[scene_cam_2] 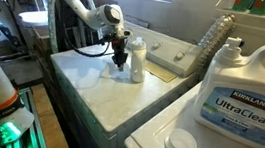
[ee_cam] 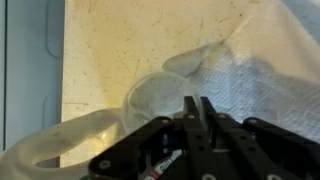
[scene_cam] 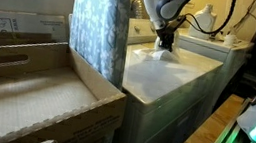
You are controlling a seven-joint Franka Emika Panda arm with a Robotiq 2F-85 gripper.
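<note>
My gripper [ee_cam: 197, 104] is low over the pale top of a washing machine [scene_cam_2: 90, 94], and it shows in both exterior views [scene_cam: 165, 41] [scene_cam_2: 121, 59]. Its fingers are pressed together, with nothing between them. A white cloth lies bunched under the gripper [scene_cam: 166, 56]. A white plastic bottle [scene_cam_2: 137, 58] stands right beside the gripper. In the wrist view it is a pale translucent shape [ee_cam: 90, 135] at the lower left, close to the fingers.
A large Kirkland UltraClean detergent jug [scene_cam_2: 239, 91] and a white cap [scene_cam_2: 179, 145] stand on the neighbouring machine. Green bottles are behind them. A blue patterned curtain [scene_cam: 100, 22] and cardboard boxes [scene_cam: 34, 94] flank the washer. The control panel [scene_cam: 218, 39] is at the back.
</note>
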